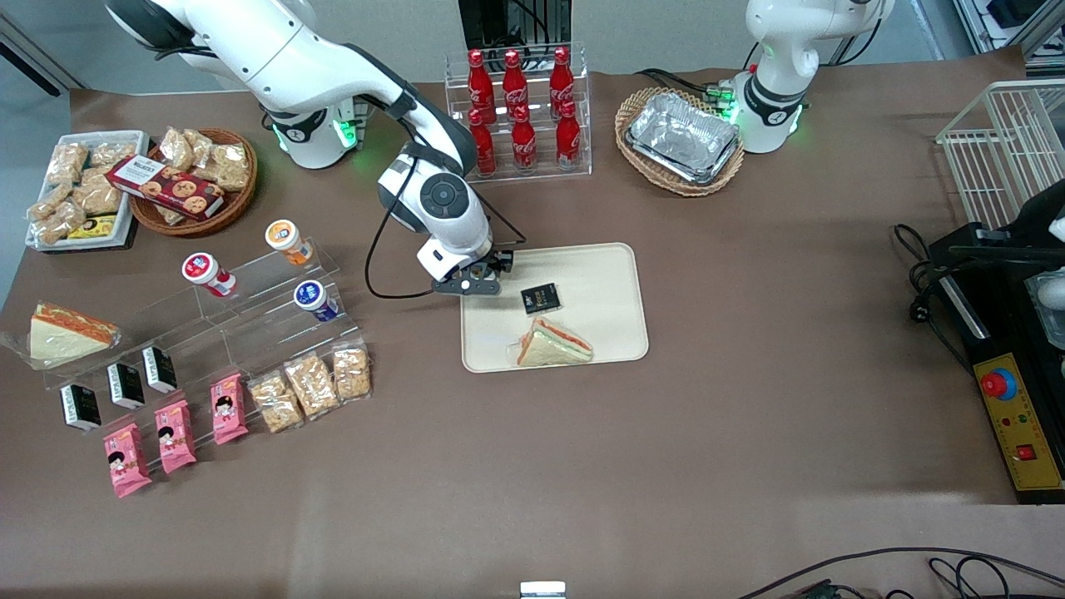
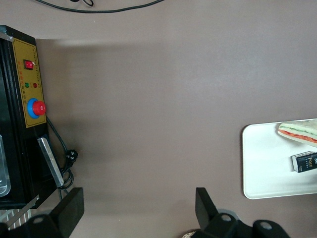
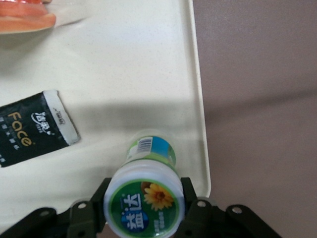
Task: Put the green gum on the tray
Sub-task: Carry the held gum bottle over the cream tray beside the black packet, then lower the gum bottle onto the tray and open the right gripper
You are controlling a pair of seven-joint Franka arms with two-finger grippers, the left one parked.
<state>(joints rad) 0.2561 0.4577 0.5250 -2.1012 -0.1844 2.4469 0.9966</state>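
Gripper: the gripper (image 3: 143, 206) pinches the green gum (image 3: 146, 198) by its lid, above the tray (image 1: 611, 274) just inside the corner nearest the working arm's base.
Tray edge: the rim (image 3: 200, 106) runs just beside the bottle; bare brown table (image 1: 749, 416) lies outside it.
Open room: bare tray surface lies between the bottle and the black packet (image 1: 540, 298).
On tray: one black packet, one sandwich (image 1: 553, 343), nearer the front camera than the packet.
Counts: three more gum bottles on the clear stand (image 1: 250, 308), lids orange (image 1: 282, 235), red (image 1: 199, 269), blue (image 1: 309, 294); six red cola bottles (image 1: 522, 108).
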